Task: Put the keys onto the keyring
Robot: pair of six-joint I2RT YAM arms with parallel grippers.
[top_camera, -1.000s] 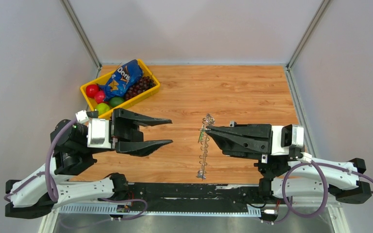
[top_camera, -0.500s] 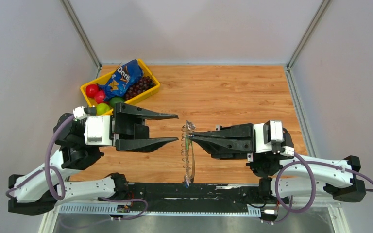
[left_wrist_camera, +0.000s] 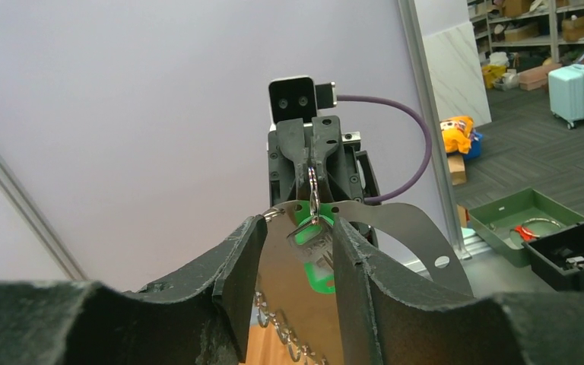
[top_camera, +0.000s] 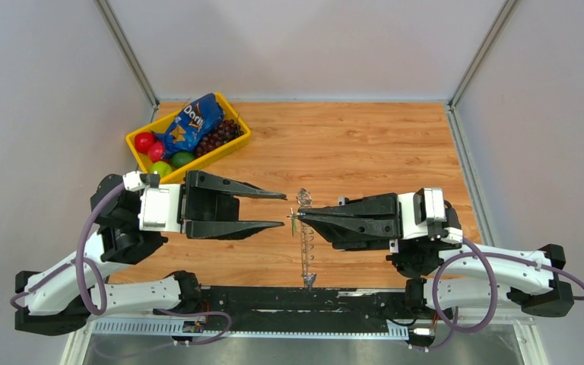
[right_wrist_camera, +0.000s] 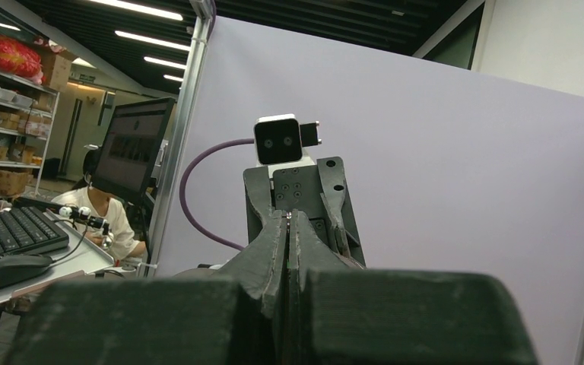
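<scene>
Count first: I see two pincers, one keyring and one small bunch of keys carrying one green tag (left_wrist_camera: 321,275). Off to the far side of the left pincer (top_camera: 284,211) sits one yellow tray (top_camera: 237,143) with one blue chip bag (top_camera: 190,122), two red fruits, two green fruits and one cluster of dark grapes (top_camera: 217,137).

The keyring (top_camera: 306,251) is a thin silvery plate with a jagged fringe (left_wrist_camera: 277,327) of little silver pieces down one side. The keys (left_wrist_camera: 317,247) are silvery and tiny, and they sit right at the right pincer's tips, with the tag hanging just under them.

From above I see the plate edge-on. Its long axis runs across the line joining the two pincers, with a short part beyond the right pincer's tips and most of it trailing down towards the near edge of the table (top_camera: 365,144). I cannot tell whether its low end touches the wood.

My right pincer (top_camera: 299,216) is clenched, both fingers pressed together on the keyring where the keys hang. I cannot tell whether the pads bite plate or key.

My left pincer is released and points straight at the right one. Its fingers (left_wrist_camera: 236,274) are spread, and its wrist view shows the keys and the top of the plate in the gap between them.
</scene>
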